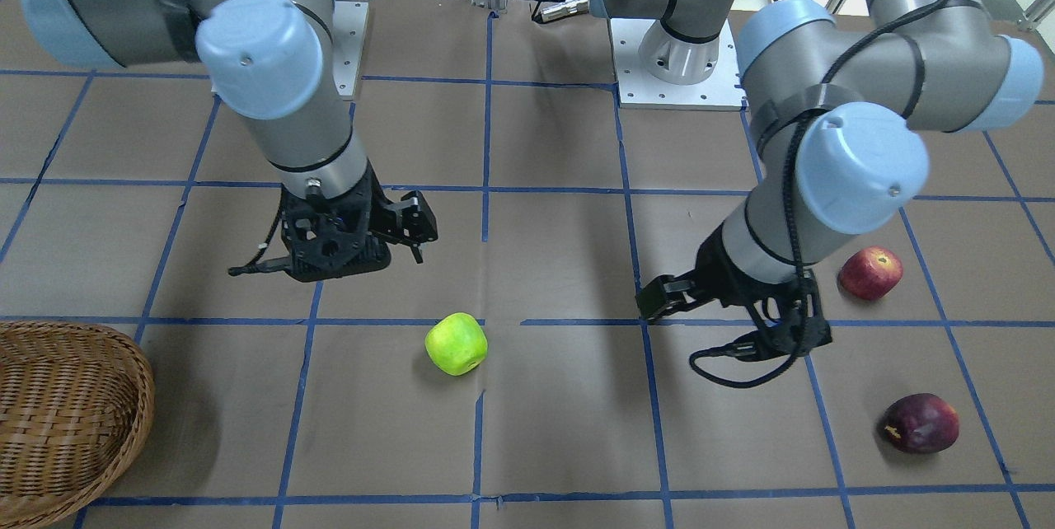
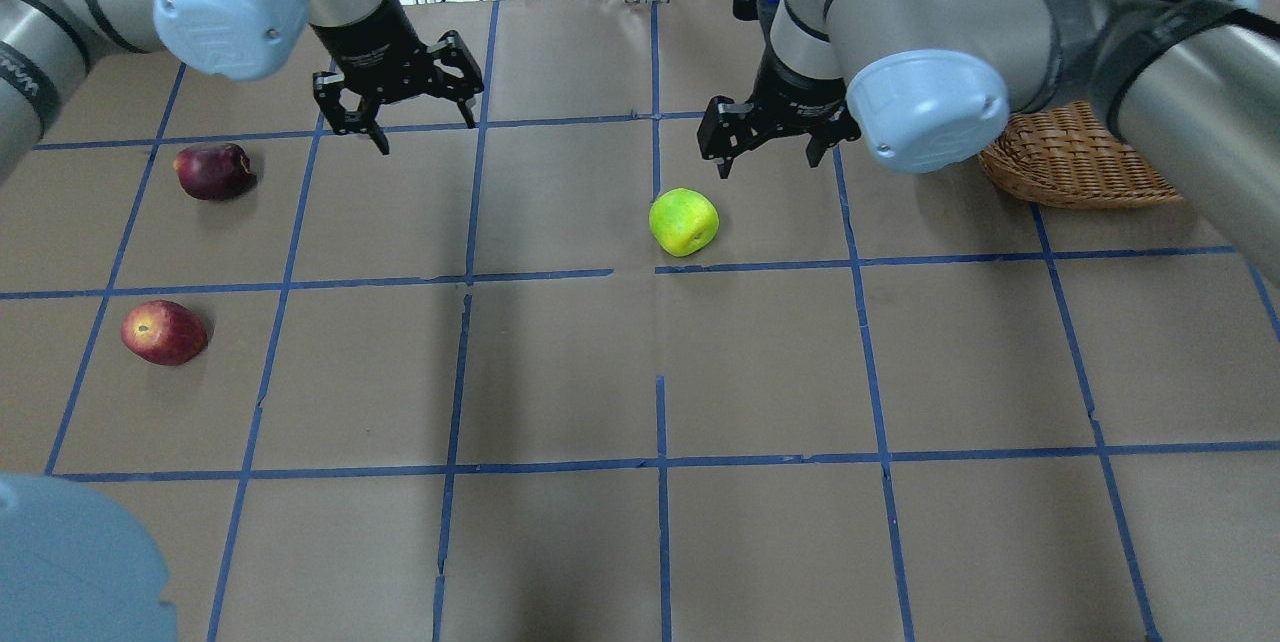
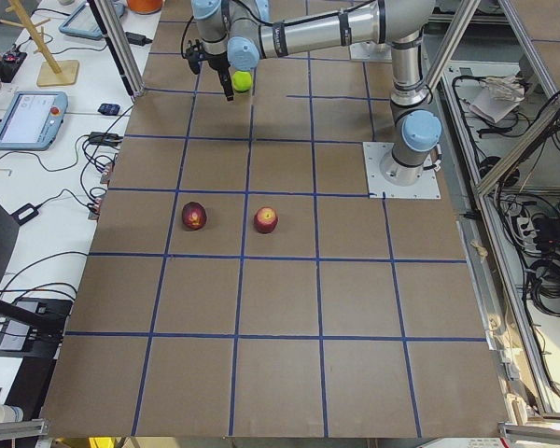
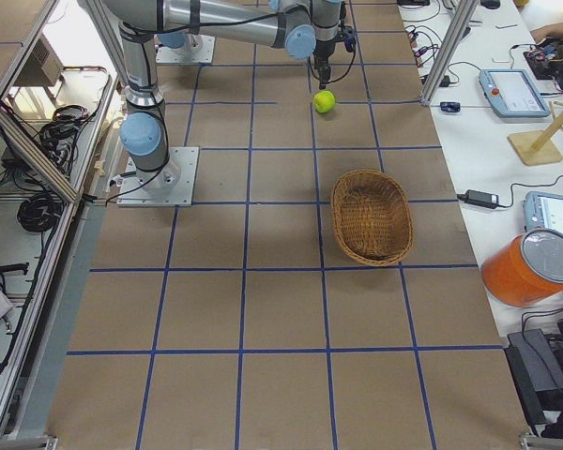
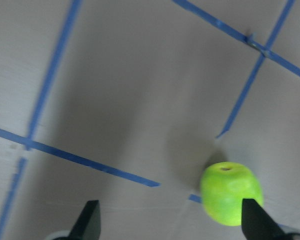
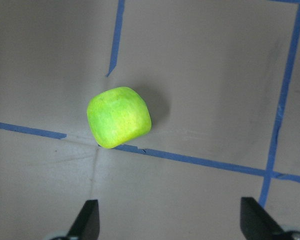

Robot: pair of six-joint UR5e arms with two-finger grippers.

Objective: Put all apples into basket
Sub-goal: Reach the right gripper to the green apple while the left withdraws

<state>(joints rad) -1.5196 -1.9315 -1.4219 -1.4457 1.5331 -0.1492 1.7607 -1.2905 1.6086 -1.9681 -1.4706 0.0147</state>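
The brown-paper counter (image 2: 760,372), gridded in blue tape, carries everything. The large oval wicker basket (image 2: 1060,172) of light brown cane sits at the robot's right, toward the operators' side, and all three apples lie outside it. The right claw (image 2: 768,160) hangs over the middle, spread wide and holding nothing. The left claw (image 2: 425,127) is likewise wide and unladen, near the dark maroon apple (image 2: 214,171). The bright lime-green apple (image 2: 684,222) lies on a tape line just beside the right claw and looks to be the piece in hand. In the right wrist view it sits off-centre, toward one of the fingers (image 6: 87,222). I judge the claw should first centre over the apple, then descend and close across its widest girth, since round fruit pinched high may squirt out and roll.

As for room, no object shows between the green apple and the basket, so a straight carry seems possible. The basket's thick braided rim is the edge to clear. The red apple (image 2: 163,332) with its yellowish dimple lies well apart on the left.
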